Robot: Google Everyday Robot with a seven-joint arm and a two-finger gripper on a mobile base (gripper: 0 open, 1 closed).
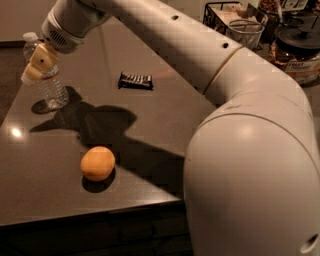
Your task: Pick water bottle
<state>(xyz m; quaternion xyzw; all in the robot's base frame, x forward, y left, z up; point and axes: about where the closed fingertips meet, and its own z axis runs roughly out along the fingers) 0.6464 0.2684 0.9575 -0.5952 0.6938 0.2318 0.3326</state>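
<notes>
The water bottle (54, 91) stands upright near the far left edge of the dark table (165, 120). It is clear and ribbed, with a white cap. My gripper (37, 66), cream-coloured at the end of the white arm, is at the bottle's upper part and overlaps its neck and label from the front. The bottle's base rests on the table. The arm reaches in from the right, and its large elbow fills the lower right of the view.
An orange (97, 163) lies near the front of the table. A dark candy bar (135, 80) lies in the middle. A wire basket (218, 15), a clear cup (246, 31) and a jar (299, 50) stand at the back right.
</notes>
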